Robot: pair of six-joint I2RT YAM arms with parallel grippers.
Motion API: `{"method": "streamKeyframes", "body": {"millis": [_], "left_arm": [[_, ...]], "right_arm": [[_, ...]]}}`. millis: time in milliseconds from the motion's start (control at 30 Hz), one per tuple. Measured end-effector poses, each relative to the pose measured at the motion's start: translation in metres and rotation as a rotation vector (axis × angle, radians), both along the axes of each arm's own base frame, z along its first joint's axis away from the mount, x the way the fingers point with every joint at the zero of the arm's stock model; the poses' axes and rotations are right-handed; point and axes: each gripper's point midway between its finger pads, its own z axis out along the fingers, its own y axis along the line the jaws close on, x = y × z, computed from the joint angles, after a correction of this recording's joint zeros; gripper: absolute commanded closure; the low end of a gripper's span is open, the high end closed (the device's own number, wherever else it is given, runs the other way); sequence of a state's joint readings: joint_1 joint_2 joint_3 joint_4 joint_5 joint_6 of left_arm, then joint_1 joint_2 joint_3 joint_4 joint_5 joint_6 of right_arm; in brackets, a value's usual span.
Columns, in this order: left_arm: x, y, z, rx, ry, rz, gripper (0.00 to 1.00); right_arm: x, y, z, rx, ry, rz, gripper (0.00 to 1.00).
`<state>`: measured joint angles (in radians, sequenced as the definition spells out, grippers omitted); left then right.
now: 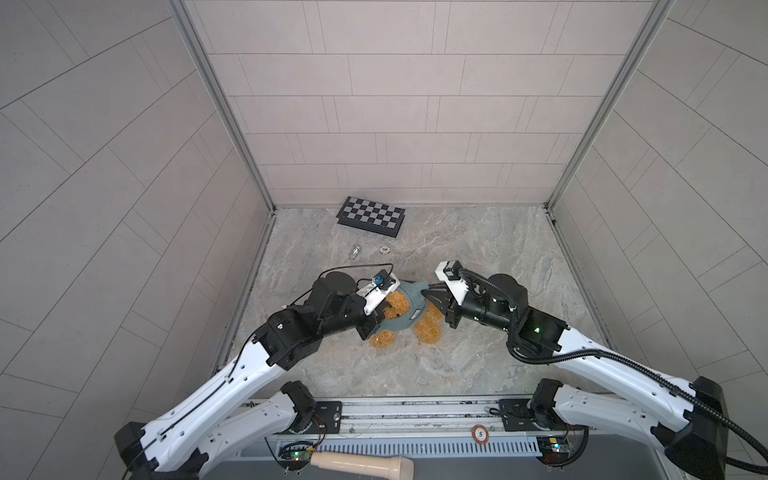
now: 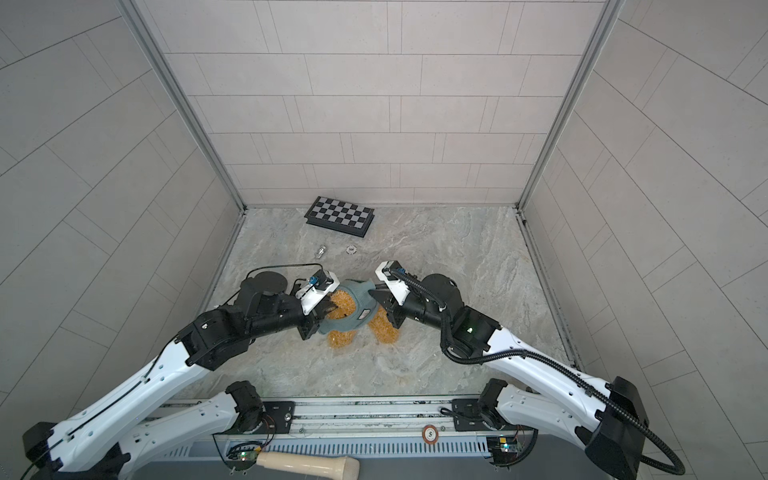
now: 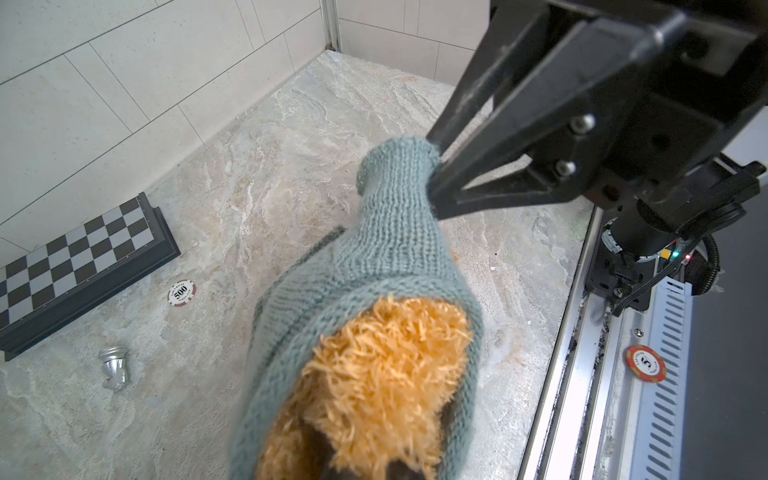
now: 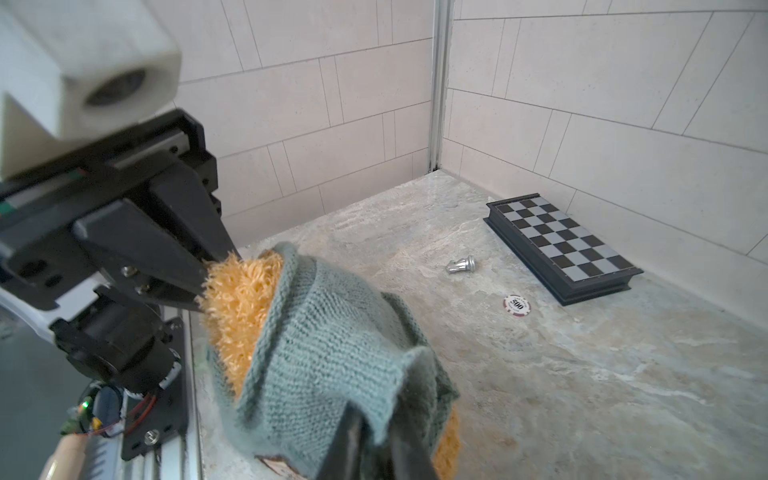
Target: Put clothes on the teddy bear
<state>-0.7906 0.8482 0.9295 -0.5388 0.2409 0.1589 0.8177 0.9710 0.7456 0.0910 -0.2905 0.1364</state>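
Against the left claw (image 4: 205,277), teddy bear (image 4: 239,309) fur; right claw (image 3: 434,183) pinches its sweater (image 3: 386,237).

Golden-brown teddy bear (image 1: 428,329) in teal knit sweater (image 1: 409,300)

Pale grey tiled walls (image 1: 415,104) are standing on three sides, and thin metal corner posts (image 1: 224,104) are joining them. A marbled grey-beige floor (image 1: 478,249) is lying between them, and a metal rail (image 1: 415,409) is running along its near edge. Soft, even light is falling everywhere, making only faint shadows.
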Motion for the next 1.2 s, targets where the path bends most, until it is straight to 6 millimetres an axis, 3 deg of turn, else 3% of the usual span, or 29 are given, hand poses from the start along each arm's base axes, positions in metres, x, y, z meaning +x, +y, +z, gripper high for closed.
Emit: {"method": "streamKeyframes", "body": {"millis": [133, 300, 500, 700, 800, 1000, 1200], "left_arm": [[0.0, 0.001, 0.001, 0.001, -0.004, 0.004, 1.0], [0.0, 0.001, 0.007, -0.018, -0.021, 0.003, 1.0], [-0.001, 0.003, 0.005, -0.017, -0.016, 0.01, 1.0], [0.002, 0.008, 0.003, -0.014, -0.015, 0.046, 1.0], [0.005, 0.01, 0.002, -0.008, -0.02, 0.069, 1.0], [0.003, 0.012, -0.004, -0.004, -0.017, 0.071, 1.0], [-0.001, 0.013, 0.0, -0.026, -0.026, 0.066, 1.0]], "right_arm": [[0.005, -0.012, -0.006, 0.012, 0.005, -0.057, 1.0], [0.041, -0.044, -0.039, -0.001, 0.105, -0.224, 1.0], [0.053, -0.022, -0.08, -0.05, 0.202, -0.181, 1.0], [0.027, 0.015, -0.099, -0.134, 0.22, -0.032, 1.0], [0.021, 0.008, -0.104, -0.149, 0.206, -0.039, 1.0], [0.033, -0.038, -0.113, -0.059, 0.208, -0.144, 1.0], [0.038, -0.021, -0.121, -0.04, 0.226, -0.084, 1.0]]}}
